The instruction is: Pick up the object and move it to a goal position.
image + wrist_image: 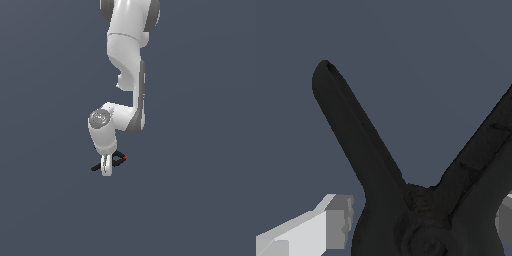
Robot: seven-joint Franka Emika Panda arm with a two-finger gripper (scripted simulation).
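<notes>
The object (119, 159) is a small black spring clamp with a red tip toward the exterior view's right and a thin handle sticking out to the left. My gripper (106, 169) comes down on it from above, and its white finger covers the clamp's middle. In the wrist view the clamp (381, 165) fills the frame, its two handles splayed in a V. Its pivot sits between my fingers (326, 225), which stand open around it, so the gripper (426, 227) is not yet shut on the clamp.
A plain dark grey floor (200, 200) lies all around. The white arm (127, 60) rises straight up behind the gripper. No goal marker shows.
</notes>
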